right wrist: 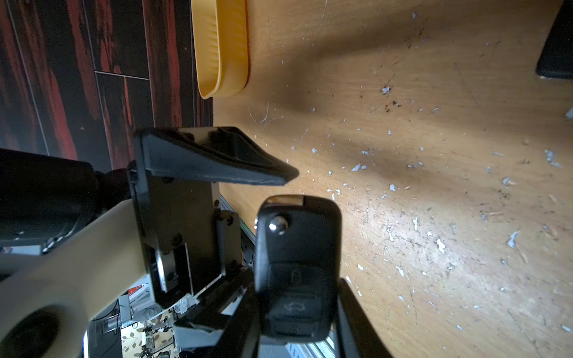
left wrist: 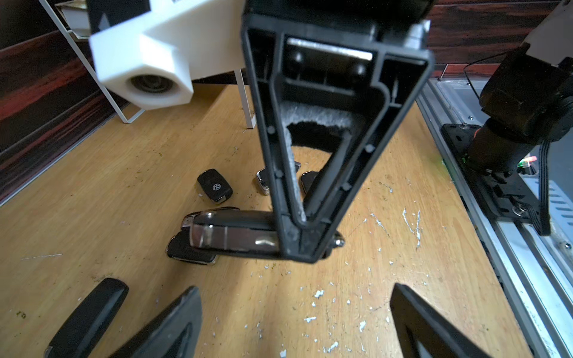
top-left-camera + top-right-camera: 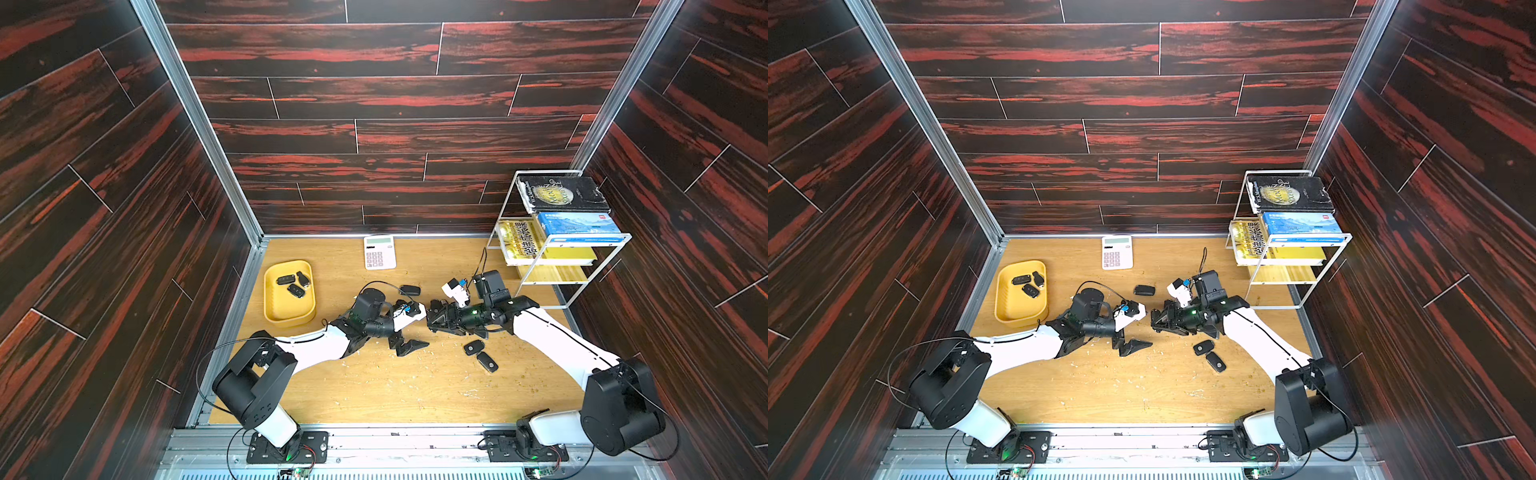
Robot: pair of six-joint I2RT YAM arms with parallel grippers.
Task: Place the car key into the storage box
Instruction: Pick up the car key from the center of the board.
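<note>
- Status: in both top views we see the right gripper [image 3: 432,323] and left gripper [image 3: 409,347] facing each other at centre frame, just beside one another over the table [image 3: 374,386].
- Right jaws are pinched on the car key [image 1: 296,263]. The right wrist view shows its button face, with the chrome-stud end sticking out past the grip.
- In the left wrist view the same key [image 2: 232,231] is side-on, held level and clear of the table.
- We can't make the key out in the top views because the gripper body covers it.
- Left jaws are spread wide. One left finger [image 1: 217,158] sits close to the key's free end, with a visible gap between them.
- The storage box [image 3: 286,312] is at centre left of frame, well apart from both grippers. Three keys [image 3: 296,291] lie in its upper end.
- So the car key is in the air at the right gripper, outside the box.
- One loose key [image 3: 409,289] lies on the table just above the grippers in frame. Two more keys [image 3: 473,347] lie close together at lower right of them.
- The calculator [image 3: 379,252] is at upper centre of the table, near the back wall.
</note>
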